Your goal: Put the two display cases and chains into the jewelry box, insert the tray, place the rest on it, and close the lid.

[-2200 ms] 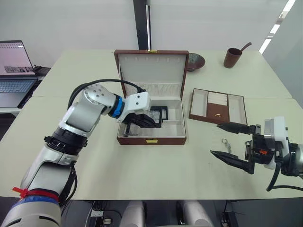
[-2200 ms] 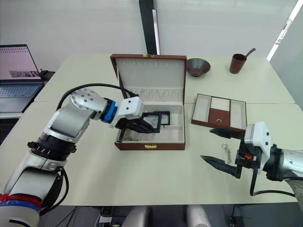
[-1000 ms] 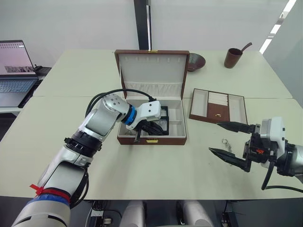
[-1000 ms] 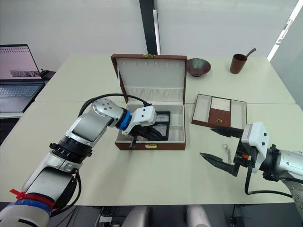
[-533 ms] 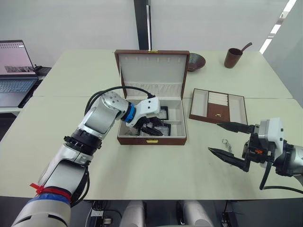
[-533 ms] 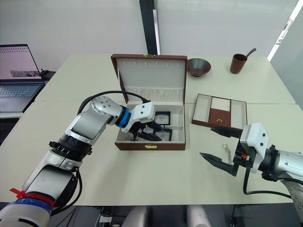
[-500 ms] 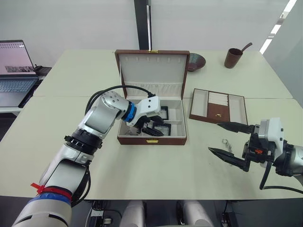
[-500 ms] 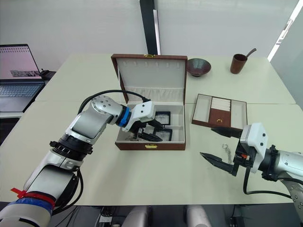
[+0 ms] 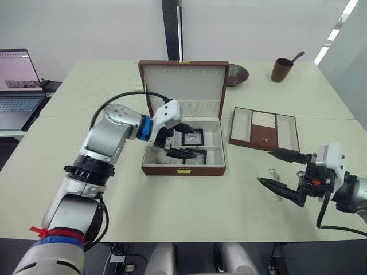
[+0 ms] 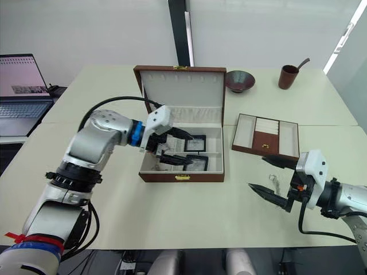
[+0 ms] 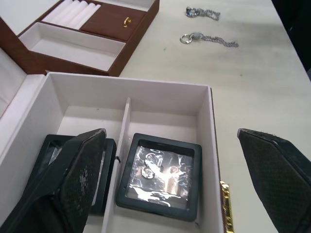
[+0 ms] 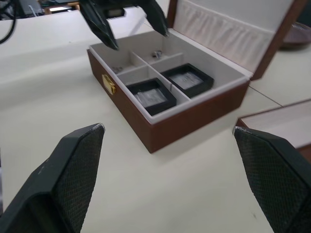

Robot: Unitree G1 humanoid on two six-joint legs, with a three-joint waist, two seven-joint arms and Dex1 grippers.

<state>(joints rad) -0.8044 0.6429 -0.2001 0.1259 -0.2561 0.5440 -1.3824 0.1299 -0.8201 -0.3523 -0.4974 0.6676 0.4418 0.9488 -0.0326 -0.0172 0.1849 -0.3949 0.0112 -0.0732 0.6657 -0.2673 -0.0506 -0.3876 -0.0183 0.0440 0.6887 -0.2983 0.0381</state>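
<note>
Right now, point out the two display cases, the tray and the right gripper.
near display case (image 11: 160, 175), left wrist view, clear window
far display case (image 12: 187, 79), right wrist view, window
tray (image 9: 265, 134), left eye view, brown centre panel
right gripper (image 9: 284, 173), left eye view, between fingertips

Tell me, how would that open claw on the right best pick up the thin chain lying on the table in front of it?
Probably from straight above, pinching the chain across its middle. It lies flat and thin on the table, so nothing sticks up to grab sideways. The right gripper is open beside it, and its narrow fingertips suit such a pinch.

Head stereo pair looks down and forward over whole table (image 9: 189, 200). Wrist cameras sit closer, low and oblique; all share jewelry box (image 12: 160, 128).
</note>
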